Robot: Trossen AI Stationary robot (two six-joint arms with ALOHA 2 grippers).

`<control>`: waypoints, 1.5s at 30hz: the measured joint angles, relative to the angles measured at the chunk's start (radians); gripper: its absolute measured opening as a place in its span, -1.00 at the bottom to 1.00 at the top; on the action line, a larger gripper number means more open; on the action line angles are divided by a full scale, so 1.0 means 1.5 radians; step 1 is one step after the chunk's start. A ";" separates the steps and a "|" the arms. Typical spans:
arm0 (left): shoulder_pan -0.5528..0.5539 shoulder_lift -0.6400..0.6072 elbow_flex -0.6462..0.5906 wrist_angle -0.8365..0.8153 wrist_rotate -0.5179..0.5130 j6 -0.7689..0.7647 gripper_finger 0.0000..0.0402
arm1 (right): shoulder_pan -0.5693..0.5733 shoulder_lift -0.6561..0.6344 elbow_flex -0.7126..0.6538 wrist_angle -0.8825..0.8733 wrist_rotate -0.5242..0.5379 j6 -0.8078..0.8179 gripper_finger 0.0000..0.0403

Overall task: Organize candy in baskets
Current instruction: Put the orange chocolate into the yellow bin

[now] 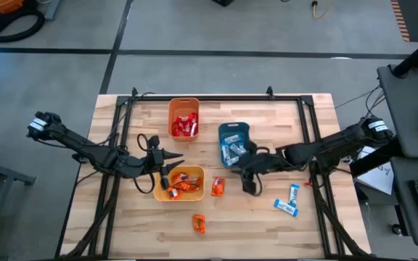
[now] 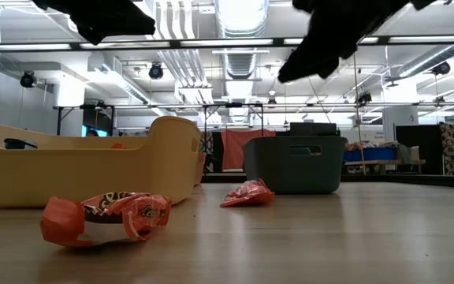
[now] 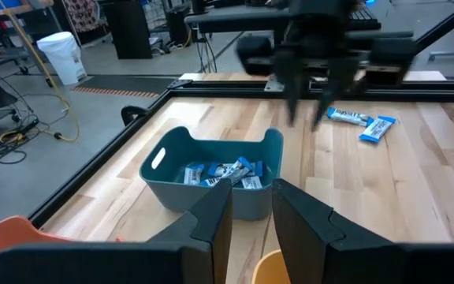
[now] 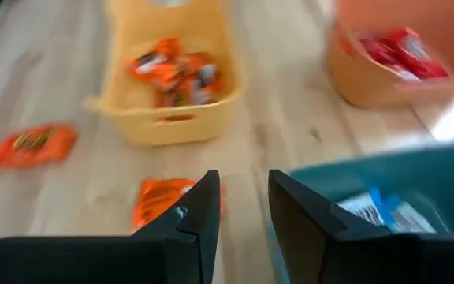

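Observation:
My left gripper point(image 1: 178, 156) hovers slightly open and empty over the far rim of the yellow basket point(image 1: 194, 194), which holds orange candy point(image 4: 172, 71). Slightly open and empty too, my right gripper point(image 1: 248, 181) hangs above the table at the near right corner of the teal basket point(image 1: 223, 130), its fingers point(image 3: 294, 99) slanting down to the left. Inside the teal basket lies blue-and-white candy point(image 3: 219, 172). The orange basket point(image 1: 183, 105) holds red candy point(image 1: 183, 126). Loose on the table are two orange candies point(image 1: 217, 186) point(image 1: 199, 222) and two blue candies point(image 1: 294, 192) point(image 1: 285, 208).
A black frame point(image 1: 216, 98) runs along the table's far edge and down both sides. The three baskets stand close together in the middle. Bare wood point(image 1: 267, 232) lies along the near edge, around the loose candies.

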 joint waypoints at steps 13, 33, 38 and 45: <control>0.000 0.000 0.000 0.002 0.001 0.000 -0.62 | 0.104 0.102 0.067 -0.021 0.040 -0.092 -0.34; 0.000 0.000 0.000 -0.009 0.002 0.000 -0.62 | 0.115 0.328 0.227 -0.122 0.048 -0.096 -0.12; 0.000 0.000 0.000 -0.012 0.001 0.000 -0.62 | 0.115 0.350 0.228 -0.123 0.048 -0.086 -0.12; 0.000 0.000 0.000 -0.014 0.001 0.000 -0.62 | 0.115 0.379 0.227 -0.110 0.048 -0.077 -0.12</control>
